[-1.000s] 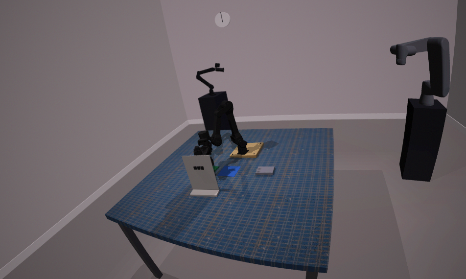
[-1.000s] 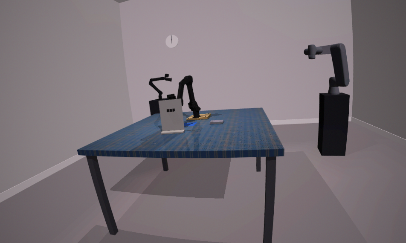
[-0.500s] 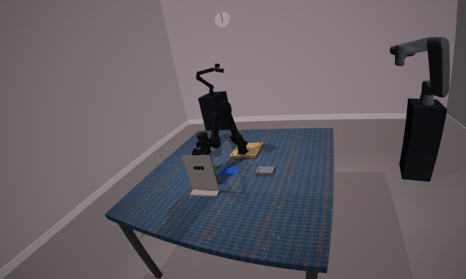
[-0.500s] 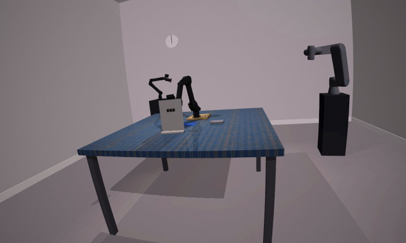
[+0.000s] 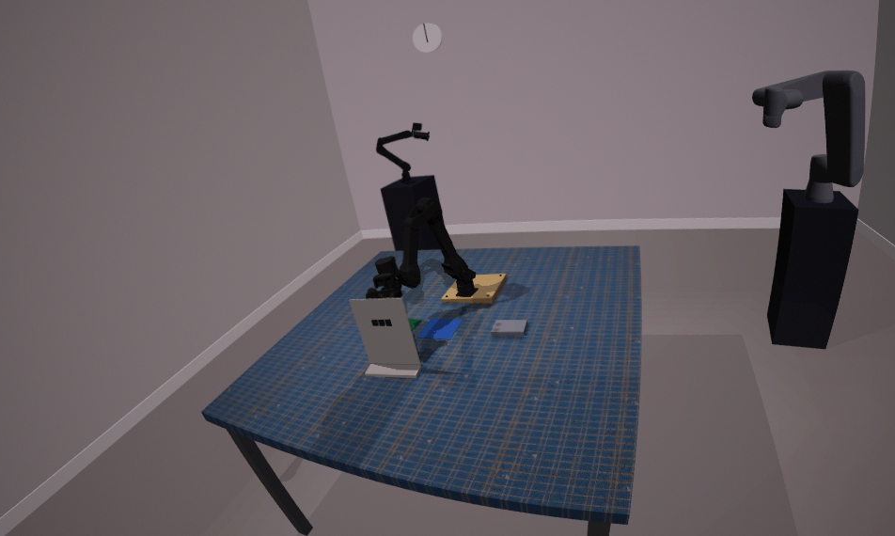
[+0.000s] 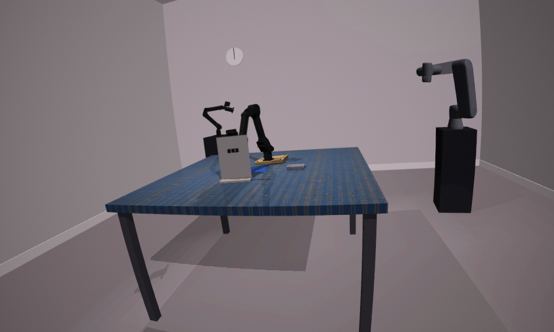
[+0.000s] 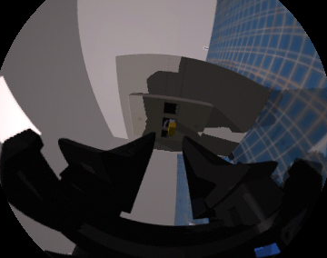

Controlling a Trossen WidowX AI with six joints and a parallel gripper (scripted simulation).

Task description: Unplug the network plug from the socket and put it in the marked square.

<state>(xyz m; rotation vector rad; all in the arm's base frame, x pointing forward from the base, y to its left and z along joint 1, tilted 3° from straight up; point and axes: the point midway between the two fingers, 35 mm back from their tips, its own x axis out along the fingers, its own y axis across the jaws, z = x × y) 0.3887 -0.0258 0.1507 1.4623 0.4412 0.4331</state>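
Note:
The upright panel point(image 5: 384, 342) point(image 6: 234, 166) point(image 7: 130, 74) stands on the table, its socket side facing the arm. In the wrist view a yellow plug point(image 7: 172, 128) sits at the socket plate point(image 7: 193, 115), by the middle and lower dark openings, with a small pale curved piece at its left, probably the tab. My gripper point(image 7: 169, 137) is partly open, with nothing seen between its fingers. The fingertips point at the plug and appear just short of it; contact cannot be told. The top and exterior views hide plug and fingertips behind the panel. A blue square point(image 5: 439, 328) point(image 6: 260, 169) lies behind the panel, beside a green patch point(image 5: 414, 323).
A flat grey box point(image 5: 509, 326) point(image 6: 295, 166) lies right of the blue square. The arm's base stands on a yellow board point(image 5: 497, 282) point(image 6: 282, 158). The panel's foot point(image 5: 392, 371) point(image 6: 235, 180) rests on the blue checked table point(image 5: 537, 413) point(image 6: 312, 189).

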